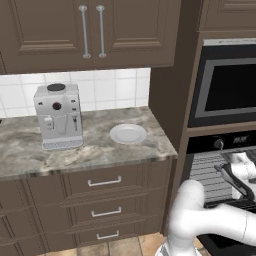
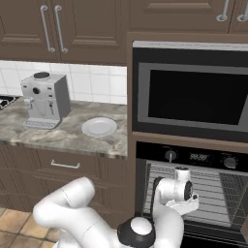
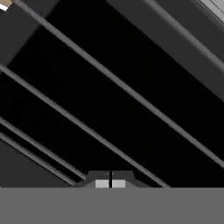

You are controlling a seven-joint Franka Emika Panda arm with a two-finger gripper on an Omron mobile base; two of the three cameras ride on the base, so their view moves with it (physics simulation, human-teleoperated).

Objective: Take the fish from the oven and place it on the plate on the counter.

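Closed finger to finger, the pincer (image 3: pixel 110 183) grips nothing visible and hangs just over the silver wire rack (image 3: pixel 100 103) inside the open oven (image 2: pixel 193 193). Well off to its left, the white plate (image 1: pixel 128 133) lies bare on the counter (image 1: pixel 30 150); I cannot make out the fish.
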